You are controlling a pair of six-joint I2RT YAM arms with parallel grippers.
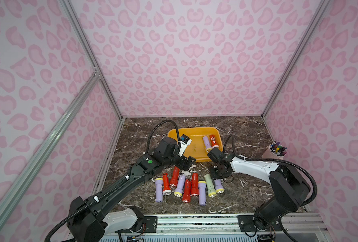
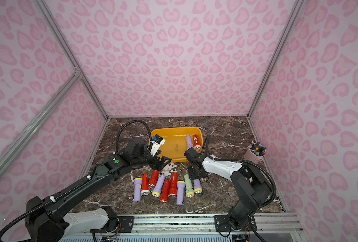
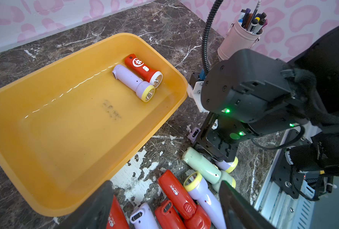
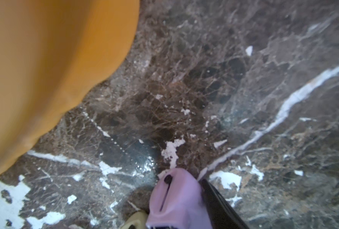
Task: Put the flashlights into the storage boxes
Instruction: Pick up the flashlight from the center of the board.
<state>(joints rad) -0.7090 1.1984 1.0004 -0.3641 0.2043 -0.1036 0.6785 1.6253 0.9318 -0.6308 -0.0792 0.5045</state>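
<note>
Closest to us, nine loose flashlights lie in a row on the front half of the counter, all roughly front-to-back.

Going left to right, the left hand hangs spread wide and empty over the near-left corner of the storage box, just behind the row's red ones.

At the row's right end, the right hand is down over the last lilac flashlight. It straddles the tail, and the head points at the front edge. In the right wrist view one finger sits against its side, but we can't tell if it's properly pinched yet. The pale green flashlight lies right next to it, so that's our worry for a bump.

From that hand the box is just behind and a bit left, so we'd guess a short hop for the right arm. The box holds two already, a lilac one and a red one, side by side at its right end.

The pink cup by the right edge has pens and markers.
</note>
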